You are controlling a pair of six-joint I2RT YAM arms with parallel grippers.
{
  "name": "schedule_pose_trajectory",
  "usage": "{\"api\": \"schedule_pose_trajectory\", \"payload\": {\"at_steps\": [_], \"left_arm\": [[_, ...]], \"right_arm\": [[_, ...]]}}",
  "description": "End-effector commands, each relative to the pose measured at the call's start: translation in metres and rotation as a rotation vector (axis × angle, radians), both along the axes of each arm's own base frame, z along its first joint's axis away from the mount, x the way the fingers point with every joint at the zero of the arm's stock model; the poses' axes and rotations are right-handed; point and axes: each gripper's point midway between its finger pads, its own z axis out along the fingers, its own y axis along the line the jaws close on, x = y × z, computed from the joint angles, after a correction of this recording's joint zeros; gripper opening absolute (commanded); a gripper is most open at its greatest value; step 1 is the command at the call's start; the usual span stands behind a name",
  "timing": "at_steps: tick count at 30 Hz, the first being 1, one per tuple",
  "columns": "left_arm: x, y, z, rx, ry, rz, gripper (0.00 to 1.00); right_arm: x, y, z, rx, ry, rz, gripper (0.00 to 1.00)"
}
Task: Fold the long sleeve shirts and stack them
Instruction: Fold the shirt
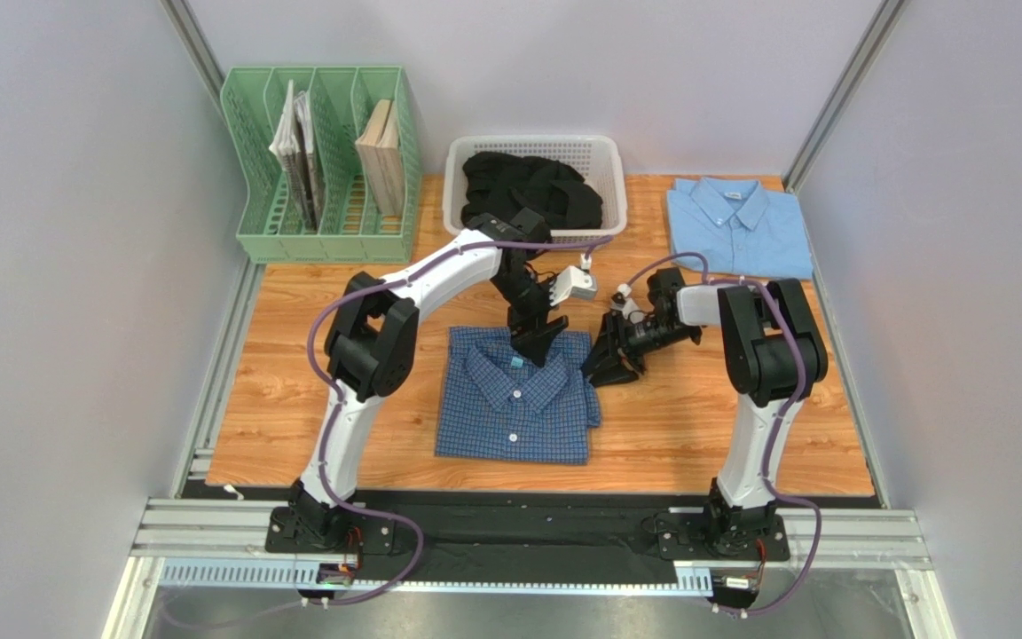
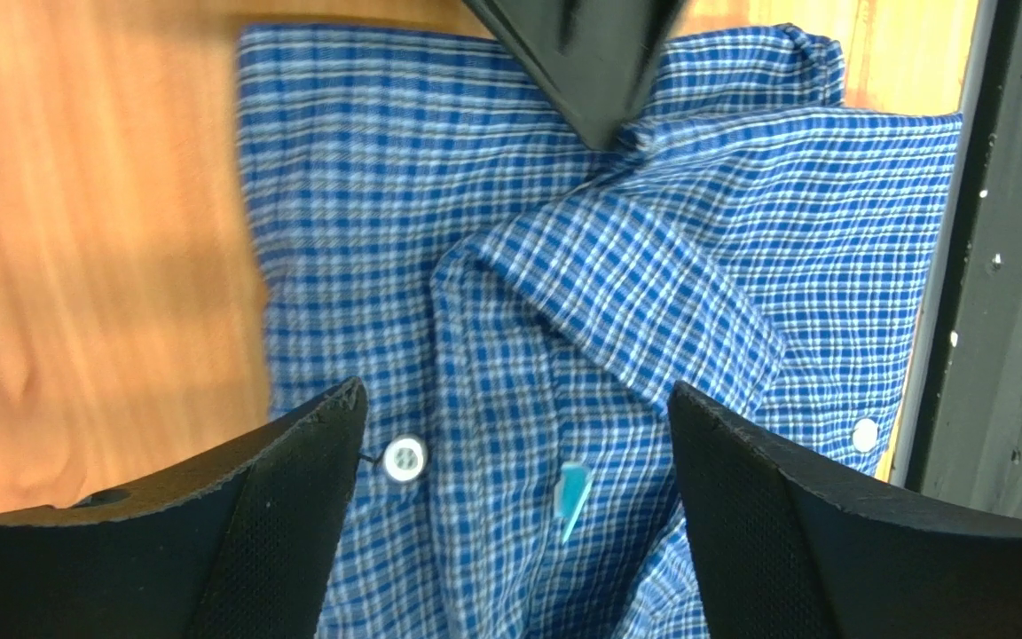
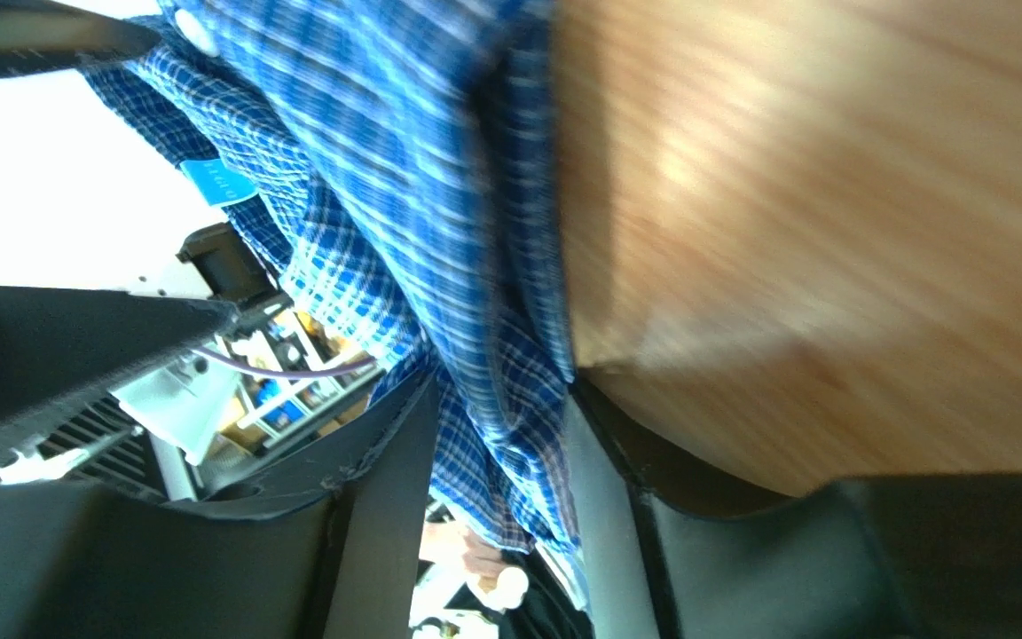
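The dark blue checked shirt (image 1: pixel 516 413) lies folded at the middle of the wooden table, collar toward the back. My left gripper (image 1: pixel 536 340) hovers just over its collar, open wide; in the left wrist view the gripper (image 2: pixel 516 413) frames the collar, a white button (image 2: pixel 403 459) and checked cloth (image 2: pixel 583 266). My right gripper (image 1: pixel 610 362) sits low at the shirt's right edge. The right wrist view has the gripper (image 3: pixel 503 493) open, the shirt's edge (image 3: pixel 397 160) hanging loose in the gap. The light blue shirt (image 1: pixel 739 226) lies folded at the back right.
A white basket (image 1: pixel 610 153) holding dark clothes stands at the back centre. A green file rack (image 1: pixel 323 233) with books is at the back left. Grey walls close in both sides. A black rail (image 1: pixel 530 513) runs along the table's near edge.
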Motion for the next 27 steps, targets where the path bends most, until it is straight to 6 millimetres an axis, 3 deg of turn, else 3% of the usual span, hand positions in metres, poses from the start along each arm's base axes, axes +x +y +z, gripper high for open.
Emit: {"api": "schedule_pose_trajectory", "payload": {"at_steps": [1,9,16,19,22,26,27], "left_arm": [[-0.006,-0.018,0.003,-0.034,0.000,-0.054,0.91],[-0.002,-0.030,-0.006,-0.025,-0.012,-0.027,0.91],[-0.021,-0.035,-0.016,-0.004,0.039,-0.062,0.87],[-0.022,-0.035,-0.021,0.008,0.053,-0.053,0.77],[-0.022,-0.036,-0.023,0.005,0.062,-0.043,0.66],[-0.018,-0.041,-0.017,-0.009,0.057,-0.015,0.40],[-0.015,-0.039,-0.018,0.001,0.052,-0.003,0.27]], "right_arm": [[-0.005,-0.014,-0.011,-0.067,0.008,-0.021,0.41],[-0.013,-0.016,-0.014,-0.060,0.035,-0.012,0.40],[-0.026,-0.014,-0.009,-0.056,0.048,0.026,0.45],[-0.030,-0.017,-0.005,-0.068,0.045,0.046,0.49],[-0.037,-0.016,-0.006,-0.071,0.065,0.058,0.41],[-0.032,-0.007,-0.006,-0.040,0.078,0.073,0.15],[-0.030,-0.004,-0.006,-0.036,0.079,0.077,0.06]]}}
